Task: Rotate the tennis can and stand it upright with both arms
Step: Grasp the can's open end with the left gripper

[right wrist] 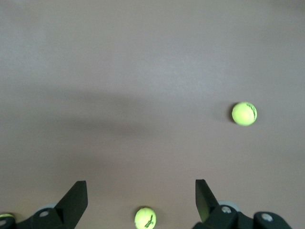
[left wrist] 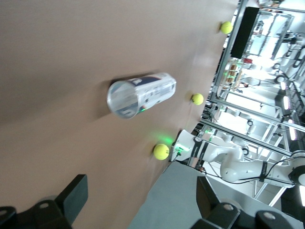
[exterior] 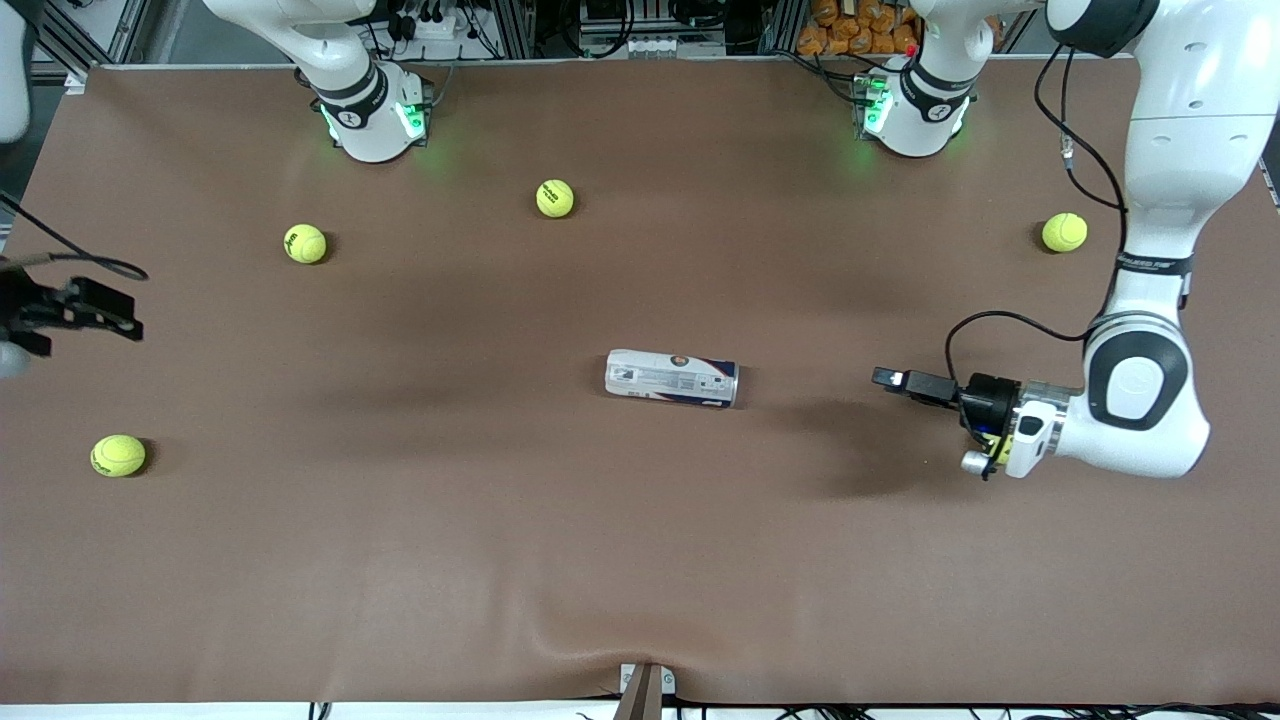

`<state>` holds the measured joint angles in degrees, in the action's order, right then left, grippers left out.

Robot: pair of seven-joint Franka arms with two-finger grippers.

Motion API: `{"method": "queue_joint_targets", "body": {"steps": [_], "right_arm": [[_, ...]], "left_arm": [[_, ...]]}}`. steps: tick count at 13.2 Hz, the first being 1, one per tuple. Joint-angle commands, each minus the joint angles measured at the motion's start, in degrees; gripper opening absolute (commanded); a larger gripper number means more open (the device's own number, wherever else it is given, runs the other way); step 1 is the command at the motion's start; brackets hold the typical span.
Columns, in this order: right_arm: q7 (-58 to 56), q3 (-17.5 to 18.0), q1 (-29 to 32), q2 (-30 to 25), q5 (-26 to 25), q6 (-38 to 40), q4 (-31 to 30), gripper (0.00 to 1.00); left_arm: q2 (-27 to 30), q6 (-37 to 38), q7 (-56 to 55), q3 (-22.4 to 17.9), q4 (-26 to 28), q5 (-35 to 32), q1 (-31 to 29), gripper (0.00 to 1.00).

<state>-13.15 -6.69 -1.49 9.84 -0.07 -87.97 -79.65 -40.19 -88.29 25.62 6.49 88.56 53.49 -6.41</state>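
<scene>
Tennis can lies on its side mid-counter, untouched; left gripper hovers toward its own end, jaws wide and empty, lined up on the can's end; right gripper moves wide, empty, at its counter edge

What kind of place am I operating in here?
Probably a robotics lab test bench: a brown-covered table with two fixed arms, a tennis can lying on its side among loose tennis balls, and metal equipment racks alongside.
</scene>
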Motion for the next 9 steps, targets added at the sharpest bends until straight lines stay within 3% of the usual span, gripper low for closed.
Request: {"method": "queue_joint_targets", "body": {"steps": [1, 9], "right_arm": [[1.6, 0.6, 3.2, -6.1, 0.9, 0.7, -4.9, 1.00], [9.7, 1.0, 5.5, -9.2, 3.0, 4.9, -6.0, 1.00]], "left_arm": [[-0.5, -2.8, 2.7, 0.0, -0.1, 4.1, 2.4, 1.00], [-3.8, -7.7, 13.2, 0.0, 7.1, 13.0, 4.7, 1.00]]}}
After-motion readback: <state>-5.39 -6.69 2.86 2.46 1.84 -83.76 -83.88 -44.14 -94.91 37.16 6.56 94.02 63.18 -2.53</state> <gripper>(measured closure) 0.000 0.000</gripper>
